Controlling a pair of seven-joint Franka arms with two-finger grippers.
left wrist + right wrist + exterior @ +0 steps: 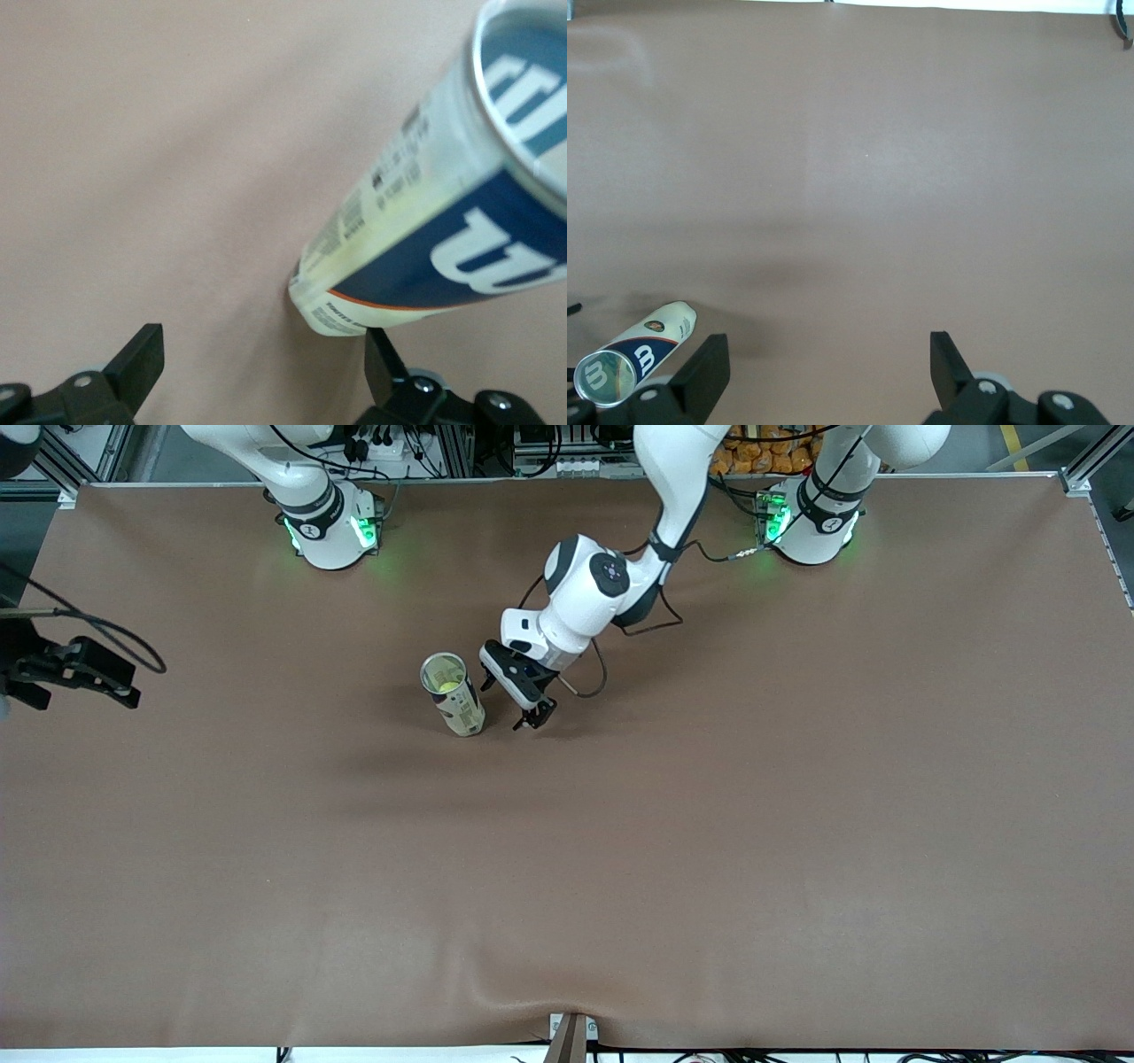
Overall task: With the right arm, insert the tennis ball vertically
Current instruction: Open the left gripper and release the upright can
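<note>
We see the clear plastic tennis-ball can with blue-white label (453,693) upright on the brown cloth-covered table (709,824), mid-table toward the robot bases; something yellow-green shows inside. Left gripper (534,722) sits just beside the can, fingers wide, empty. Right gripper (828,372) also wide, empty, its arm mostly cut off at the table's edge.

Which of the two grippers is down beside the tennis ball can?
The left gripper, jaws open, beside the upright clear tennis ball can; the right gripper waits at the table's edge.

White arms (585,593), black end effectors (534,720), green-lit bases (332,531)
</note>
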